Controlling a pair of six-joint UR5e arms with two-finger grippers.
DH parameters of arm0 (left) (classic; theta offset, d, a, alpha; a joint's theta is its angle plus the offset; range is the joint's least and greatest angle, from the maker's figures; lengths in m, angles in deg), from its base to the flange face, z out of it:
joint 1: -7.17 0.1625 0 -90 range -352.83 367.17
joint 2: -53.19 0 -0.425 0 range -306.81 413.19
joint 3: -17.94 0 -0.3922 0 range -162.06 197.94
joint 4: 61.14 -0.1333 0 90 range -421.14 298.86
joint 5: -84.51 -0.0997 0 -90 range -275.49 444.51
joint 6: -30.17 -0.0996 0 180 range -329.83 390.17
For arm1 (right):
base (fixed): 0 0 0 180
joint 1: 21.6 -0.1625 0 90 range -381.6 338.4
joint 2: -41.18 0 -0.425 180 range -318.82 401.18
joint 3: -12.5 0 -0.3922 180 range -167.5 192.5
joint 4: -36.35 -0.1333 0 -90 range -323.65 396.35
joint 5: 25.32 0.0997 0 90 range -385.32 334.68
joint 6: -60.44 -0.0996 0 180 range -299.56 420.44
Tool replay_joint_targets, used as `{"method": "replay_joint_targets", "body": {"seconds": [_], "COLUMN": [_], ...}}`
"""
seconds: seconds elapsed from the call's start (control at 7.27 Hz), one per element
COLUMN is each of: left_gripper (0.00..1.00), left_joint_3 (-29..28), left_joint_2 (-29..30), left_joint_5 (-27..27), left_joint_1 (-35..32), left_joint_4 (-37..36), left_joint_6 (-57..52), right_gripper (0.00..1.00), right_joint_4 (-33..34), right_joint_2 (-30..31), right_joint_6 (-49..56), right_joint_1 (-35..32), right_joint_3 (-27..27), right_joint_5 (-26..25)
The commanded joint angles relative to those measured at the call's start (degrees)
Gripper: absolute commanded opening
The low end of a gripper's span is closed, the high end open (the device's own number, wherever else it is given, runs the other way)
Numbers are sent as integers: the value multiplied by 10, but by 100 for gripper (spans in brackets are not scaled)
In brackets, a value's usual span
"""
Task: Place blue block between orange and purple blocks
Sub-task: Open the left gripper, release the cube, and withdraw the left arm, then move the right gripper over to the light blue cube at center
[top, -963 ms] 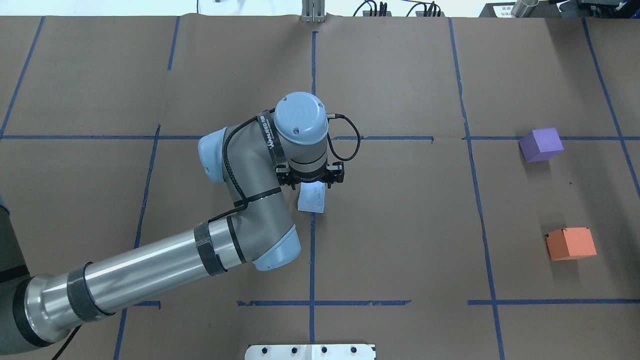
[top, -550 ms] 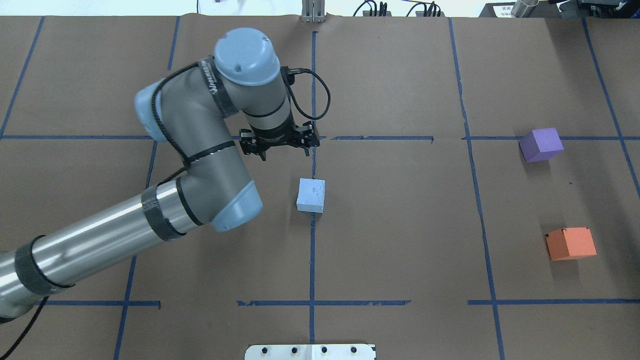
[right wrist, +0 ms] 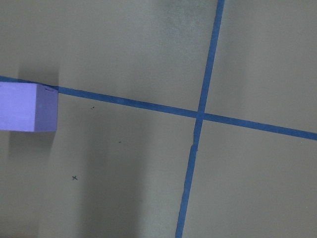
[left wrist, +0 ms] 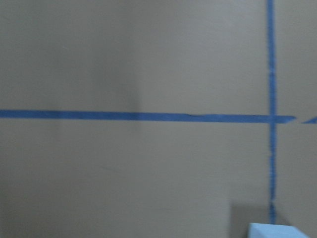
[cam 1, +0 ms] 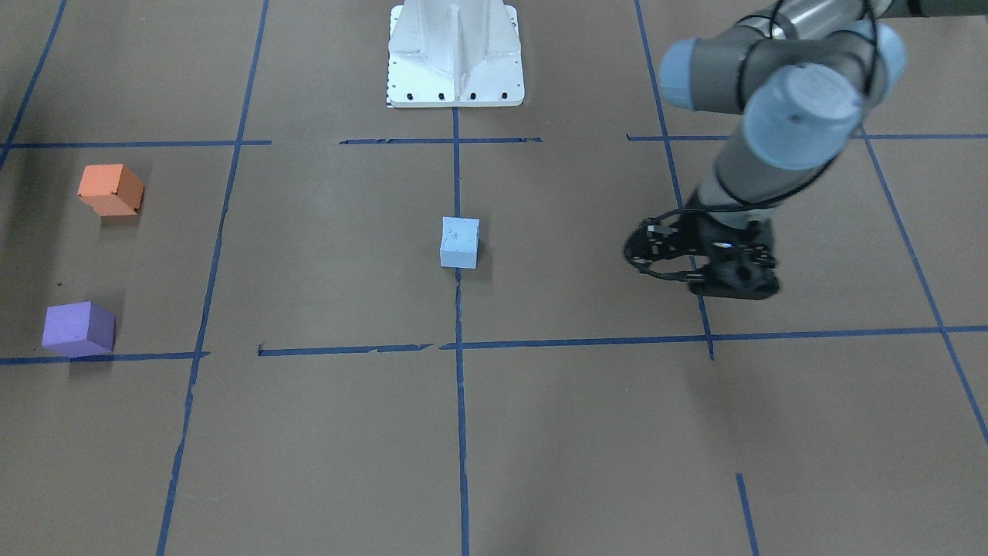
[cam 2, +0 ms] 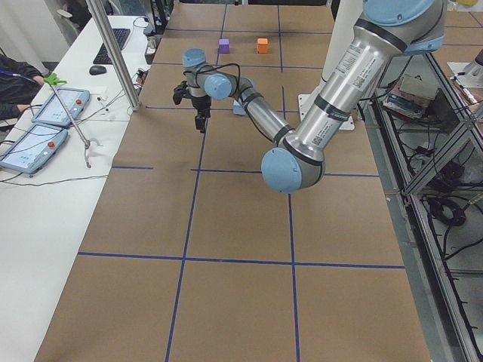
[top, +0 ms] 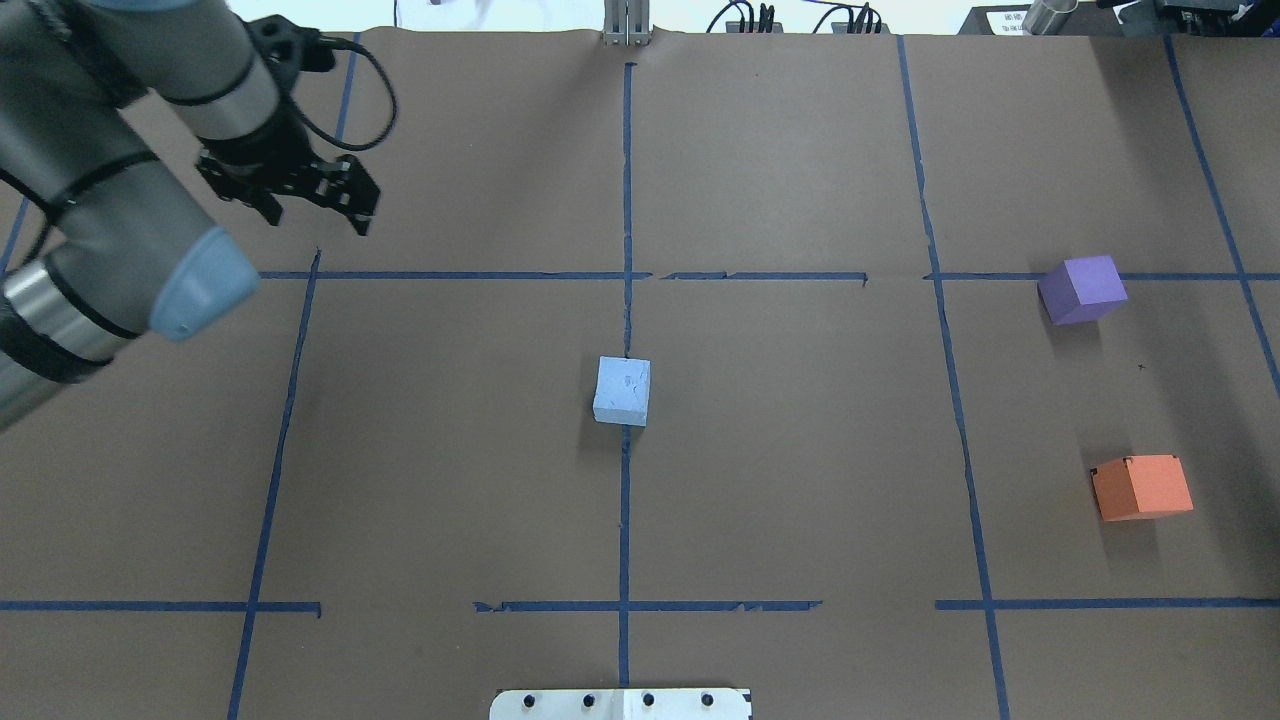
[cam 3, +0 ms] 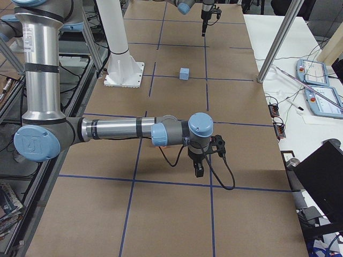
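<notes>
Blocks are sitting apart on the brown-papered worktop, which is marked with blue tape lines. The blue block is resting near the middle, on the central tape line, with nothing touching it. The purple block and the orange block are lying far off toward the robot's right end, near each other but not touching, the purple one farther from the robot and sitting on a cross line. The blue block is well apart from both. The left gripper is hanging over the worktop at the robot's far left, beyond a cross line, pointing down, with its fingers spread and nothing between them; it is well apart from the blue block. Its wrist camera is giving a blurred look at two crossing tape lines, with a corner of the blue block just showing at the bottom edge. The right gripper is showing only in the right side view, where it is pointing down over the worktop close to a tape line, a black cable looping beside it; whether its fingers are spread or pressed together cannot be told. Its wrist camera is looking down on a tape crossing, with the purple block at the left edge.
</notes>
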Motion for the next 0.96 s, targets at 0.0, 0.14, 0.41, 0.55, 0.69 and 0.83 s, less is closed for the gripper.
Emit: {"method": "replay_joint_targets", "body": {"seconds": [0.0, 0.14, 0.41, 0.55, 0.69, 0.83], "left_gripper": [100, 100, 100, 100, 100, 100], "left_joint_3": [-4, -4, -17, -18, -13, -14], "left_joint_2": [-85, -130, -232, -270, -318, -326], "left_joint_5": [13, 18, 54, 64, 81, 117], "left_joint_1": [-149, -206, -292, -317, -329, -330], "left_joint_4": [-59, -65, -61, -35, 12, 28], "left_joint_6": [-258, -329, -412, -414, -412, -407], "right_gripper": [100, 100, 100, 100, 100, 100], "right_joint_4": [-1, 2, 7, 7, 8, 9], "right_joint_2": [-12, -32, -98, -133, -166, -195], "right_joint_6": [-74, -137, -267, -321, -364, -412], "right_joint_1": [29, 59, 136, 173, 209, 243], "right_joint_3": [35, 65, 85, 87, 89, 90], "right_joint_5": [9, 11, 9, 5, 3, -5]}}
